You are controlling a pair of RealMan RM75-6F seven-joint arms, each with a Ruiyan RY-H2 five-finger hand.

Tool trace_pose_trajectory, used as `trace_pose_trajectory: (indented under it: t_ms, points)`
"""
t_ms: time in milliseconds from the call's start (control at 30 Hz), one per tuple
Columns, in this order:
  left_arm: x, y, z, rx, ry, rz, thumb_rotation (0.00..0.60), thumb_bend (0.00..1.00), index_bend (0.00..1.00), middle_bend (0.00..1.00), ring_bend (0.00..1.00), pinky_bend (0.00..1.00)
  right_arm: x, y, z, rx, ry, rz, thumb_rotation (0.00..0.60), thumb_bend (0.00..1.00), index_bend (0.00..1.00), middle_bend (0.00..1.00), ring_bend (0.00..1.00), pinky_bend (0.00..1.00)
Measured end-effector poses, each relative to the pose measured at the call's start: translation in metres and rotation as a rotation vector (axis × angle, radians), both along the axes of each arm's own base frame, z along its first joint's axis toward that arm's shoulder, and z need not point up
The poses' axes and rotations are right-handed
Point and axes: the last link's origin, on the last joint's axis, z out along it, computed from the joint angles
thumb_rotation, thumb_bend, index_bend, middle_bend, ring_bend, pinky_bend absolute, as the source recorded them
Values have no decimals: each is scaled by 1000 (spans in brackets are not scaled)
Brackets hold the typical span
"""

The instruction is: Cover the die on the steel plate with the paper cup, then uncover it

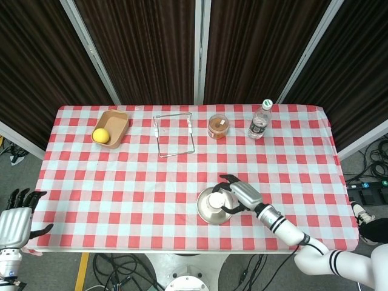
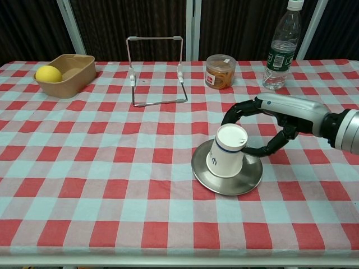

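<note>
This looks like a robot test room or lab set up as a stage: dark ribbed panels (image 1: 145, 48) on pale frames close off the back, a red-and-white checked cloth (image 1: 121, 176) covers the bench, and loose cables (image 1: 121, 267) and a power strip (image 1: 367, 193) lie on the grey floor around it.

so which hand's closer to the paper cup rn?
Right. The right hand is curled around the paper cup on the steel plate; the left hand sits off the table's near-left corner.

White paper cup (image 2: 226, 151) with a blue band; silver steel plate (image 2: 227, 182); red-and-white checked tablecloth (image 2: 112, 185); yellow lemon (image 2: 48, 73).
</note>
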Motion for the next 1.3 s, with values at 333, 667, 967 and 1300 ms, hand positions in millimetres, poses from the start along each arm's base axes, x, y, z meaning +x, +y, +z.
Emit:
trace_pose_trajectory:
  t_ms: [333,667,967,1300]
  points:
    - [0,0,0,-1,-2,-2,600,18,205,198,88,3,7,13,0,66,1,50,600,303,552,320,45,33]
    - [-1,-3,1,4,-1,6,600,17,205,198,88,3,2,-3,-1,22,-22,-19,600,307,553,316,45,33]
    - [0,-2,2,5,4,-1,600,17,204,198,88,3,-1,-9,-2,36,-28,-28,600,309,555,314,45,33]
    - [1,0,1,0,7,-3,600,18,205,198,88,3,3,10,-4,116,-35,23,600,313,559,317,45,33]
